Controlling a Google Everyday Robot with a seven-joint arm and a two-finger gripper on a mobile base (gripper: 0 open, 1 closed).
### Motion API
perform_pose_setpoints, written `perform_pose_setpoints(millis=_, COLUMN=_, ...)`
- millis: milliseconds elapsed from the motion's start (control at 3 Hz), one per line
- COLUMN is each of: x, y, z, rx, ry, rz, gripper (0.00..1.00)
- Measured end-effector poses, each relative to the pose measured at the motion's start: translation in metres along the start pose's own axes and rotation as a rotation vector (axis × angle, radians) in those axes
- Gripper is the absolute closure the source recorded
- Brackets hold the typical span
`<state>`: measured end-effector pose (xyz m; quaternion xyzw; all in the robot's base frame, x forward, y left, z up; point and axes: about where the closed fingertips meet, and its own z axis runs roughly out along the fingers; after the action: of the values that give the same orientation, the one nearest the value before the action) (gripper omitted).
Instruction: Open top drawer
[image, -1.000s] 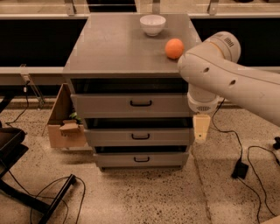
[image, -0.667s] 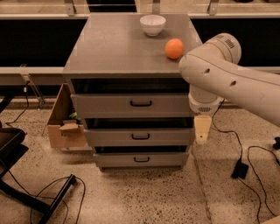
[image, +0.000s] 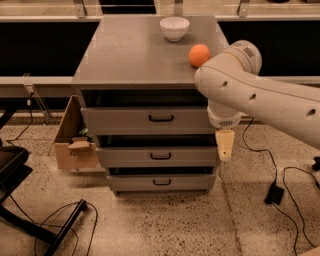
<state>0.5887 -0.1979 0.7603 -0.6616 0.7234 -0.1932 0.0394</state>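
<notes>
Floor (image: 165, 225): speckled stone, with dark cables (image: 287, 172) looping over it at right and lower left.
Arm (image: 260, 100): thick and white, coming in from the right edge. Its rounded elbow sits in front of the cabinet's upper right corner.
Cabinet (image: 140, 84): grey, three drawers stacked in its front.
Tabletop (image: 135, 55): the cabinet's flat grey top, carrying a bowl and an orange.
Top drawer (image: 125, 121): highest of the three, just under the tabletop, with a dark gap above its front. How far out it stands cannot be told.
Middle drawer (image: 130, 157): directly below, with a narrower front.
Bottom drawer (image: 135, 182): lowest, near the floor.
Cardboard box (image: 70, 145): open, on the floor against the cabinet's left side.
Bowl (image: 174, 27): white, upright, at the rear of the tabletop.
Orange (image: 199, 55): near the tabletop's right edge, just beside the arm's elbow.
Tool (image: 225, 146): pale and pointing down, at the cabinet's right edge, level with the middle drawer. Whether it is open or closed cannot be told. It holds nothing visible, and contact with the cabinet is unclear.
Handle (image: 161, 118): small black bar, centred on the top drawer, well left of the tool.
</notes>
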Motion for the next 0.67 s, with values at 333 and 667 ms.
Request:
perform_pose_setpoints(millis=333, x=-0.013, y=-0.019, z=0.015, rx=0.027, ry=-0.025, rz=-0.006, gripper=0.0)
perform_pose_setpoints(millis=667, x=-0.024, y=-0.038, z=0.035, rx=0.036, ry=-0.039, rz=-0.002, gripper=0.0)
